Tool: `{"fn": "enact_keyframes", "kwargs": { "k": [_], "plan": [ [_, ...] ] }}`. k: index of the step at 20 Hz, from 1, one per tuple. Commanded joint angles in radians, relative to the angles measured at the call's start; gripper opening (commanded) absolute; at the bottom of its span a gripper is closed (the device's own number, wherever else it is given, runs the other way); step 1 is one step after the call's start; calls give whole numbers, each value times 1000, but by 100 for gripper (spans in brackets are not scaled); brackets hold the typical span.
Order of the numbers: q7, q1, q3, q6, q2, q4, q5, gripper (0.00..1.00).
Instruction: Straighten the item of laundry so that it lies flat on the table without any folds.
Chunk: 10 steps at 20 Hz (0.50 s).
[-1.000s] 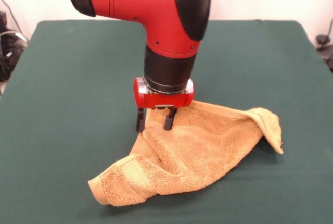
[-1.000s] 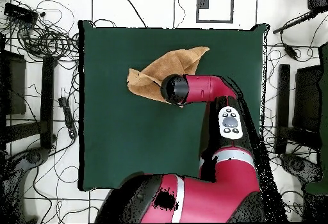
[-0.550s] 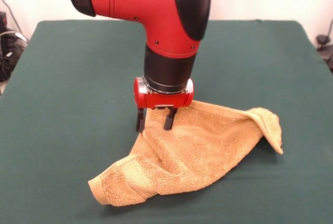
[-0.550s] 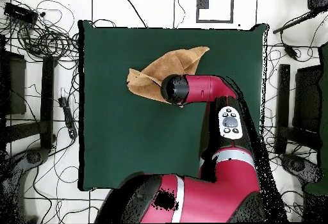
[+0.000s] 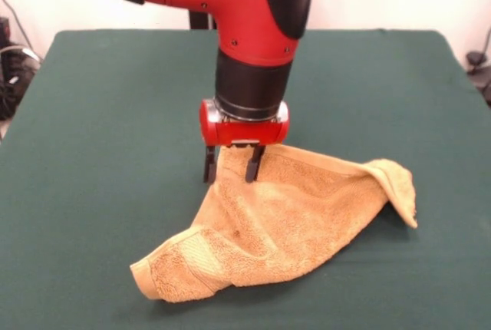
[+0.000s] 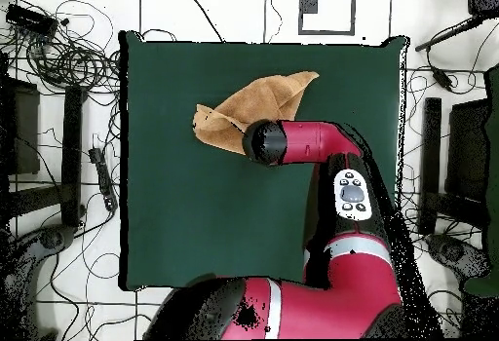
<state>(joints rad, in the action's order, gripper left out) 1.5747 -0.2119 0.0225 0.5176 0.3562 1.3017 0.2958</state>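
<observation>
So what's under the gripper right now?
The gripper stands on the far edge of the towel, fingers apart, on the green table. Whether cloth sits between the fingers can't be seen.

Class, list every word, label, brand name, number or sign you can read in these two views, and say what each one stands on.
None can be read.
Golden-orange terry-cloth towel: no tag or print shows.
Dark green felt-covered table: no markings.
Red and black arm: its grey button panel carries marks too small to read.
Red gripper: no label shows.
</observation>
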Motion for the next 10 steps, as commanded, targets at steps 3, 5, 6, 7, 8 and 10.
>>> {"fn": "enact_keyframes", "kwargs": {
  "k": [3,5,6,7,8,10],
  "plan": [
    [147,17,76,-36,57,154,-39,100],
    [153,25,67,-1,52,141,-50,100],
    [154,29,63,17,50,135,-55,100],
    [153,30,61,24,42,129,-56,100],
    [159,33,57,22,33,119,-57,100],
    [148,36,55,26,28,108,-53,100]
  ]
}}
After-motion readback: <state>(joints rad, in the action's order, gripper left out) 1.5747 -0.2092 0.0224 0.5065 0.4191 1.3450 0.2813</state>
